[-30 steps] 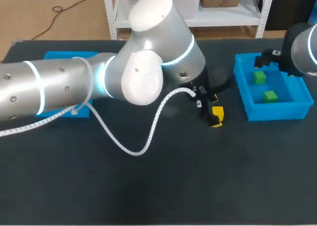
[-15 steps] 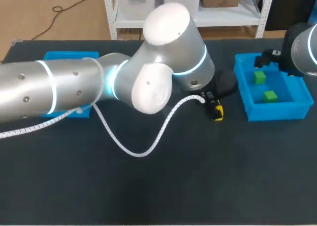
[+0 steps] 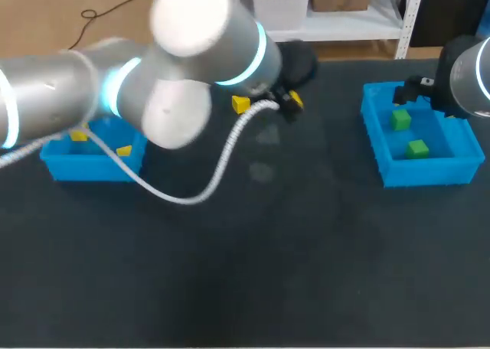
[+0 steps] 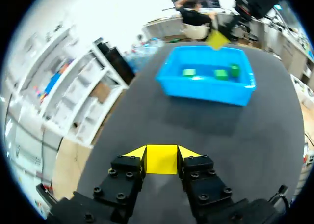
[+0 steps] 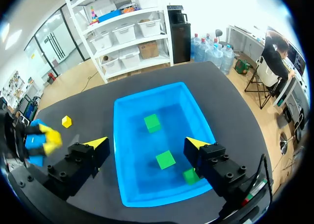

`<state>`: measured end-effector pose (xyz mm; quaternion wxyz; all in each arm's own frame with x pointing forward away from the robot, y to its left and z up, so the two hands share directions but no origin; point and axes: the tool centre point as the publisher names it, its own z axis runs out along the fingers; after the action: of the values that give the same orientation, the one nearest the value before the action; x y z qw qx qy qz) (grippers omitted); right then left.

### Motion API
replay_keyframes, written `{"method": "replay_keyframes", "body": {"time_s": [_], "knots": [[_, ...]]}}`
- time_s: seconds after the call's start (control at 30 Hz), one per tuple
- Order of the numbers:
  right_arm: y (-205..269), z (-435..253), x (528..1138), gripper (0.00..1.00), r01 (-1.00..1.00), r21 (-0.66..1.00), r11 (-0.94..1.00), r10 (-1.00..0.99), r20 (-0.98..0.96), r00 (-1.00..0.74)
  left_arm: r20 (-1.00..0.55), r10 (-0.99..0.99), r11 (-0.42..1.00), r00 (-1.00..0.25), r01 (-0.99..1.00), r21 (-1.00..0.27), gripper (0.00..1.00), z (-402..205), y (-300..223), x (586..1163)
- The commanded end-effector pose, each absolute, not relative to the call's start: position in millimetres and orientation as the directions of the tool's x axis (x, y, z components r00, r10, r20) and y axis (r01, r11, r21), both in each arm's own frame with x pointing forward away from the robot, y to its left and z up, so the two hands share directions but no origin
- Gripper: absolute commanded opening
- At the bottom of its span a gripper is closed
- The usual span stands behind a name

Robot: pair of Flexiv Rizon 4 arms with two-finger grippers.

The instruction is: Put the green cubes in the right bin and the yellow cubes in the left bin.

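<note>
The table [image 3: 306, 272] is carrying two blue bins, one toward each side. The left arm [image 3: 69, 104] is coming in from the left and stretching across the far half of the table, and it is covering part of the left bin [image 3: 88, 167]. The right arm [image 3: 471, 77] is entering at the right edge and hanging over the right bin [image 3: 429, 171]. The left tool [image 4: 161, 155] is sitting over the far middle of the table, well apart from both bins and pointing toward the right bin. Its two yellow-tipped fingers are pressing from both sides on the held yellow cube [image 4: 161, 161]. The right tool [image 5: 147, 144] is hovering above the right bin with its fingers spread wide, gripping nothing. Three green cubes are lying apart on the floor of the right bin: one at the far end [image 5: 152, 123], one in the middle [image 5: 165, 159] and one near the closer wall [image 5: 190, 176]. Two yellow cubes are lying in the left bin [image 3: 77, 136] [image 3: 124, 151]. A loose yellow cube [image 3: 241, 104] is resting on the table just beside the left tool, on its left-bin side and outside both bins.
</note>
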<state>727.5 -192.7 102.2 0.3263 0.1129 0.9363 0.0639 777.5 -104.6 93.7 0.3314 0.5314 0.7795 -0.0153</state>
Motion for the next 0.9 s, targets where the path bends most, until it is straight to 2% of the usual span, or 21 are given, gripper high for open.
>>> {"method": "replay_keyframes", "body": {"time_s": [0.03, 0.23, 0.5, 0.63, 0.87, 0.9], "knots": [[-193.2, 101.1, 725.4, 1.00, 0.169, 0.196, 0.966, 0.255, -0.603, -0.756, -0.564, 0.721, 0.673, -0.403, 0.598, 0.434, 0.00, 163.4, 10.2, 768.8], [-193.2, 101.1, 725.4, 1.00, 0.169, 0.196, 0.966, 0.255, -0.603, -0.756, -0.556, 0.652, 0.758, -0.516, 0.432, 0.488, 0.00, 184.2, 101.7, 771.8], [-193.2, 101.1, 725.4, 1.00, 0.169, 0.196, 0.966, 0.255, -0.603, -0.756, -0.508, 0.550, 0.801, -0.663, 0.248, 0.545, 0.00, 171.8, 202.8, 766.4], [-193.2, 101.1, 725.4, 1.00, 0.169, 0.196, 0.966, 0.255, -0.603, -0.756, -0.491, 0.530, 0.805, -0.691, 0.229, 0.547, 0.00, 164.3, 221.9, 763.8], [-193.2, 101.1, 725.4, 1.00, 0.169, 0.196, 0.966, 0.255, -0.603, -0.756, -0.455, 0.555, 0.793, -0.696, 0.278, 0.543, 0.00, 151.7, 216.1, 762.6], [-193.2, 101.1, 725.4, 1.00, 0.169, 0.196, 0.966, 0.255, -0.603, -0.756, -0.442, 0.560, 0.786, -0.701, 0.280, 0.551, 0.29, 151.1, 214.9, 762.9]]}}
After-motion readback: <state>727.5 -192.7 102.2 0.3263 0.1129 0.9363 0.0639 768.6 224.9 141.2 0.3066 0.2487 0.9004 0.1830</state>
